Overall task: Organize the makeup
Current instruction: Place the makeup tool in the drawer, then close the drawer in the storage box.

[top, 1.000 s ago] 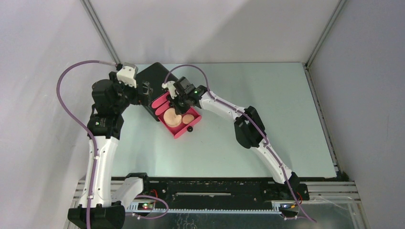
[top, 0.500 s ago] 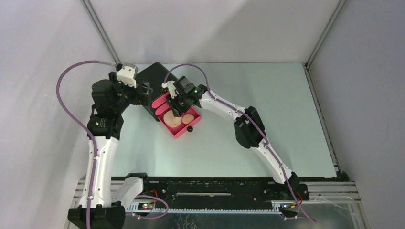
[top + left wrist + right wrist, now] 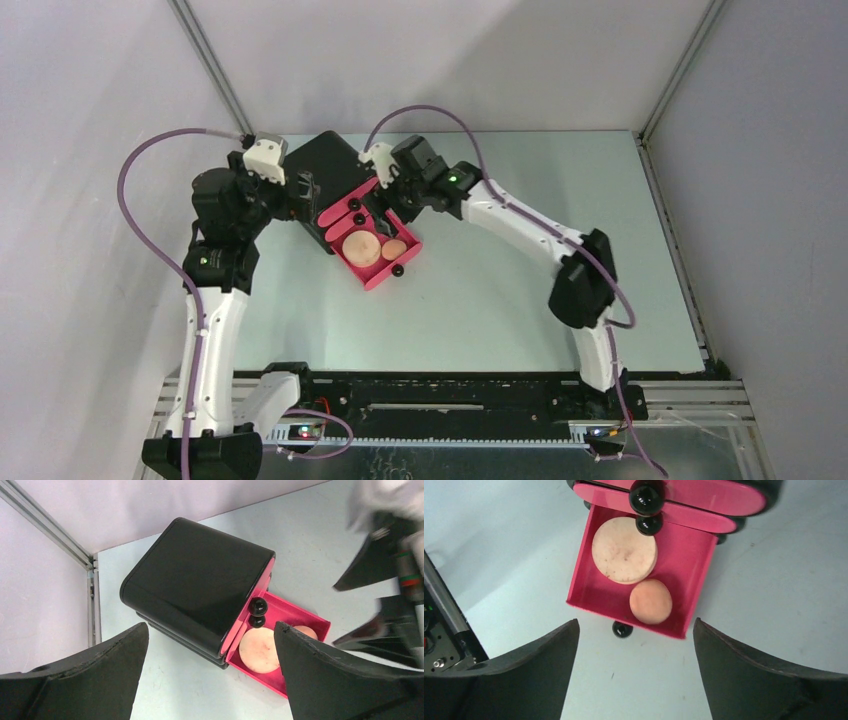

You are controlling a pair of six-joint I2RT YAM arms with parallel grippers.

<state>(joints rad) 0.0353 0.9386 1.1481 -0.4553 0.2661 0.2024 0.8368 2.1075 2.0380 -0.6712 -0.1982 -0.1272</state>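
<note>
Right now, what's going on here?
The bottom pink drawer of the black box is pulled open, holding a tan disc and a peach round. The right gripper hangs above it, fingers open and empty. The left gripper, also open, hovers by the box, holding nothing.

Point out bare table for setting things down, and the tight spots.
Bare: table right of the right arm, and the strip between pink drawer and arm bases. Crowded: far-left corner, around black box, drawer, left fingers, right fingers.
</note>
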